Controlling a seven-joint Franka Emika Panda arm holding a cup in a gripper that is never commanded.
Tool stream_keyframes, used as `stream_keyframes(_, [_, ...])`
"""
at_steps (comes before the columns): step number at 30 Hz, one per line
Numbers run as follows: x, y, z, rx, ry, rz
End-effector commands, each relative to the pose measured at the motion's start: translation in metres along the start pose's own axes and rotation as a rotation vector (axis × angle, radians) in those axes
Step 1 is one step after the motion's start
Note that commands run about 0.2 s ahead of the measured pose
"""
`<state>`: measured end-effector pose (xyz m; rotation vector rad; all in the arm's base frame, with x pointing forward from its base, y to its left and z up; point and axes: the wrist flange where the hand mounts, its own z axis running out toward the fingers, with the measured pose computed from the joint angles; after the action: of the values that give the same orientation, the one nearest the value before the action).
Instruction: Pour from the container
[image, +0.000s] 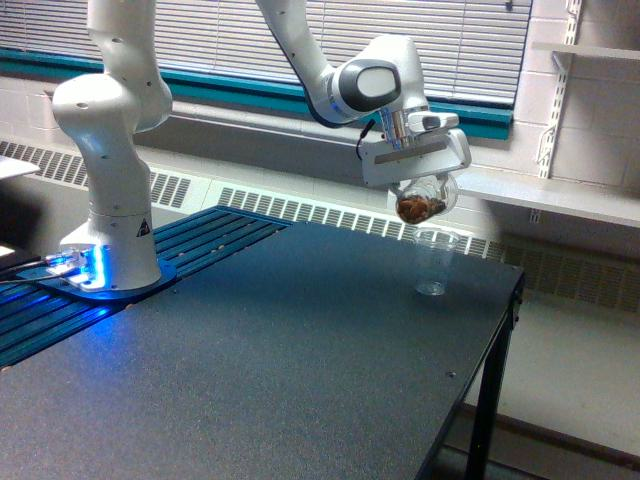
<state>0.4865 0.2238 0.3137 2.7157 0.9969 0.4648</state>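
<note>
The container is a clear rounded jug with brown contents, held in the air under my gripper, which is shut on it. It hangs tilted just above and slightly to the exterior view's left of a small clear plastic cup. The cup stands upright on the dark table near its far right corner and looks empty. My fingers are mostly hidden behind the jug.
The arm's white base stands at the exterior view's left on a blue-lit mount. The table's right edge drops off close to the cup. A radiator and a window sill run behind the table.
</note>
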Motion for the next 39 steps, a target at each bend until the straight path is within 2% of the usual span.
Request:
stream_keyframes(1, [0.006, -0.001, -0.005, -0.026, -0.009, 0.003])
stream_keyframes(19, [0.011, -0.003, -0.007, -0.076, -0.057, -0.057])
stream_keyframes(39, [0.024, -0.005, -0.016, -0.119, -0.07, -0.097])
